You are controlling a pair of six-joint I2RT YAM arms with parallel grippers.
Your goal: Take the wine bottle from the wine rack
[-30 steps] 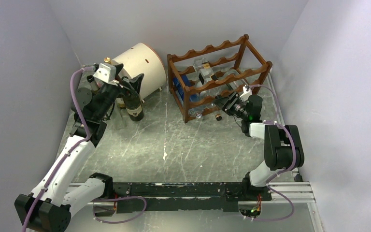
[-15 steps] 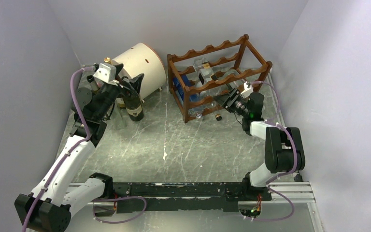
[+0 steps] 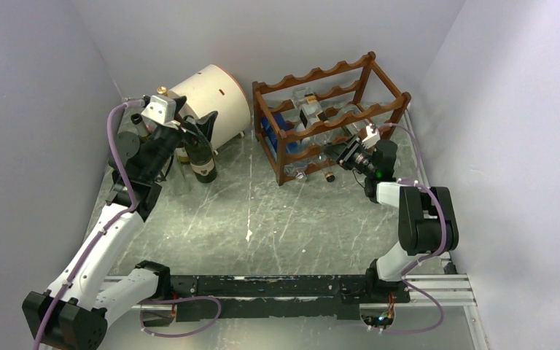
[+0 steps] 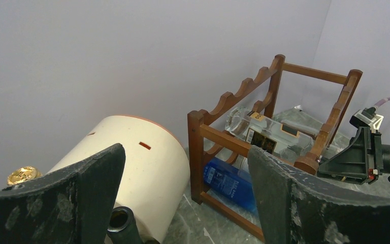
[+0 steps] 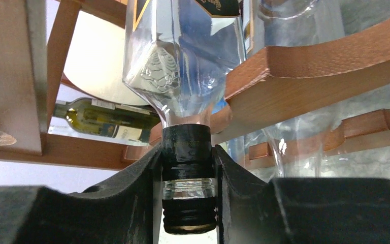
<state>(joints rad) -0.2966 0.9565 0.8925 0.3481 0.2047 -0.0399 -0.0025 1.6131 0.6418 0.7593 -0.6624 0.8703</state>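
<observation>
Against pale walls [image 3: 262, 29], wine rack [image 3: 313, 76] stands on marbled table [image 3: 262, 219].

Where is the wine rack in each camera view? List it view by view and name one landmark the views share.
Top external: the wine rack stands upper centre-right, beside the cream drum.
Left wrist: centre to right of frame, right of the drum.
Right wrist: close up, its rails cross the whole frame.
Shared landmark: the clear bottle lying in the rack.
</observation>
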